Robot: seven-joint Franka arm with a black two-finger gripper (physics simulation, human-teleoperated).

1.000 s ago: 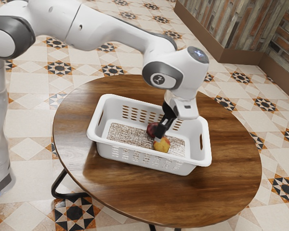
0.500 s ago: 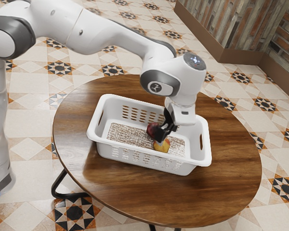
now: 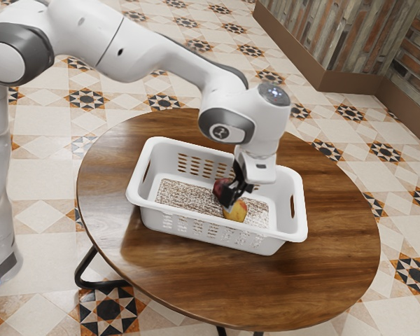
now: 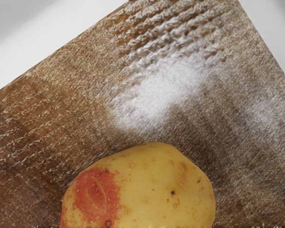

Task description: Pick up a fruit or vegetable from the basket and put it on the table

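The yellow potato has a red patch.

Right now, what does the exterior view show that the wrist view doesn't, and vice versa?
Exterior view: the arm reaching into the basket, the round wooden table under it, the tiled floor, and a dark red item beside the potato, shape unclear.

Wrist view: close detail of the potato's yellow skin, with small dark specks and a wrinkled red patch.

Both: the potato, the mottled brown-and-white surface in the basket's bottom, and parts of the basket's white sides.
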